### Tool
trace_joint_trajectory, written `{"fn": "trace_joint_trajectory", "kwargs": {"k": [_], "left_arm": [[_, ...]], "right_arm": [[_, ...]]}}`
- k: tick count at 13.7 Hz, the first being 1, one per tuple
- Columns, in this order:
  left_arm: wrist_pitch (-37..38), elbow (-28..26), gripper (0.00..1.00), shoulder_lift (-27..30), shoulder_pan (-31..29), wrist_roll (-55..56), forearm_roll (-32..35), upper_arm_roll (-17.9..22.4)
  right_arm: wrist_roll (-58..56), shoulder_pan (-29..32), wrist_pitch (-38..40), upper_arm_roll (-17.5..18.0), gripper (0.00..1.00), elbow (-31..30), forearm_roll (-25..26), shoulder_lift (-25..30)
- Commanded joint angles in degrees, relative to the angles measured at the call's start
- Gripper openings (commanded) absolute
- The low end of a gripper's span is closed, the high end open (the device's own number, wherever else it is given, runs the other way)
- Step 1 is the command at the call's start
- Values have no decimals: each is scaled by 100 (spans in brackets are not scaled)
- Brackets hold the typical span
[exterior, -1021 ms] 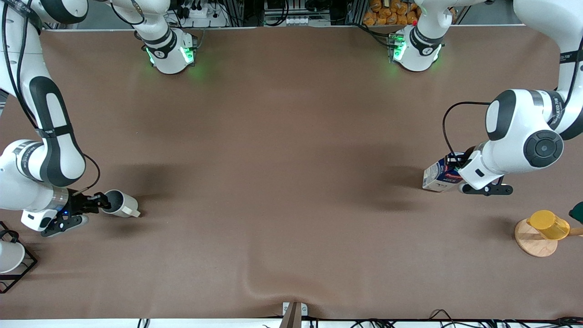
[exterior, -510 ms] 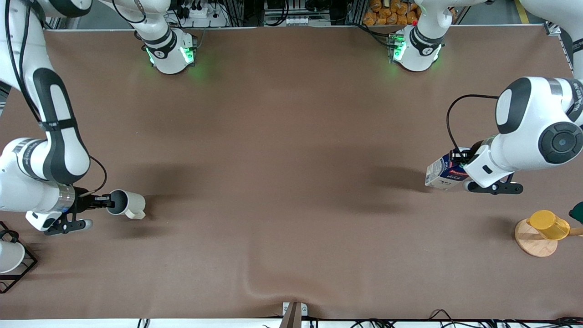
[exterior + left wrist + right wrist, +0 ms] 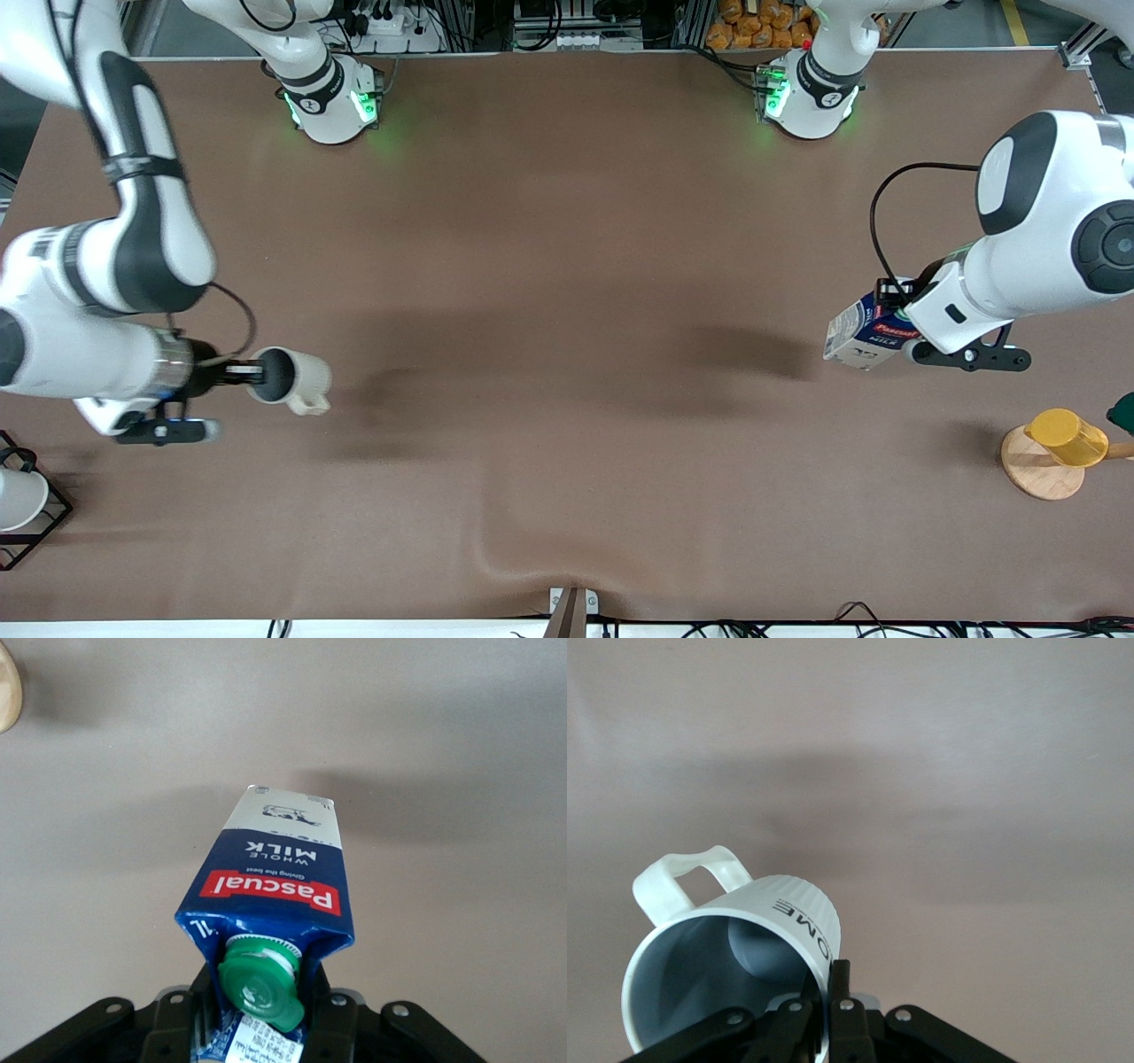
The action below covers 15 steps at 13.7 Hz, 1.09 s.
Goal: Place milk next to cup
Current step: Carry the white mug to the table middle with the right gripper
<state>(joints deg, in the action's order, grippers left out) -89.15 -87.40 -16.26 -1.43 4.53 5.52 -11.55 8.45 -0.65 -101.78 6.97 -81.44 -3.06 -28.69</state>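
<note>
The milk (image 3: 858,334), a dark blue carton with a red band and a green cap (image 3: 260,980), hangs tilted above the table at the left arm's end. My left gripper (image 3: 895,312) is shut on its top beside the cap; the left wrist view shows the milk (image 3: 282,870) between the fingers. The cup (image 3: 297,381), light cream with a grey inside, hangs on its side over the table at the right arm's end. My right gripper (image 3: 252,376) is shut on its rim. In the right wrist view the cup (image 3: 757,908) has its rim wall pinched in the right gripper (image 3: 831,985).
A yellow cup (image 3: 1067,436) lies on a round wooden disc (image 3: 1032,470) at the left arm's end, nearer the camera than the milk. A white cup (image 3: 16,498) sits in a black wire rack (image 3: 49,523) at the right arm's end. The cloth has a fold (image 3: 523,554).
The right gripper has shut on the cup's rim, lifted it and carried it toward the table's middle. The left arm has risen a little with the milk.
</note>
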Motion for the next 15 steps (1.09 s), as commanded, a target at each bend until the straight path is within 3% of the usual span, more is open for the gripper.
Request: {"fn": "trace_joint_trajectory", "kwargs": {"k": [1,5,6,8,10,12,15], "left_arm": [[232,171,39,44,151,205,63,-84],[416,171,39,97,581,742,19,-93],[460,171,39,114,652,786,19,-93],[504,171,40,123,705,961,19,-171],[539,162,40,123,696,1006,19,-198],[636,162,40,123,696,1041,19,-198],[645,144,40,123,670,1050,10,-198]], "right_arm": [[1113,-688,62,-65,0,339,-36,-57],[2290,-1532,-366,-82,0,375,-896,-154],[2702,-1821,-630,-91,0,375,-907,-232],[3765,-2454,-1332,-143,0,375,-767,-530],[4732,-2965,-1922,-144,0,384,-215,-882],[5332,-3396,-2449,-144,0,384,24,-1137],[5686,-3705,-2610,-152,0,392,104,-1314]]}}
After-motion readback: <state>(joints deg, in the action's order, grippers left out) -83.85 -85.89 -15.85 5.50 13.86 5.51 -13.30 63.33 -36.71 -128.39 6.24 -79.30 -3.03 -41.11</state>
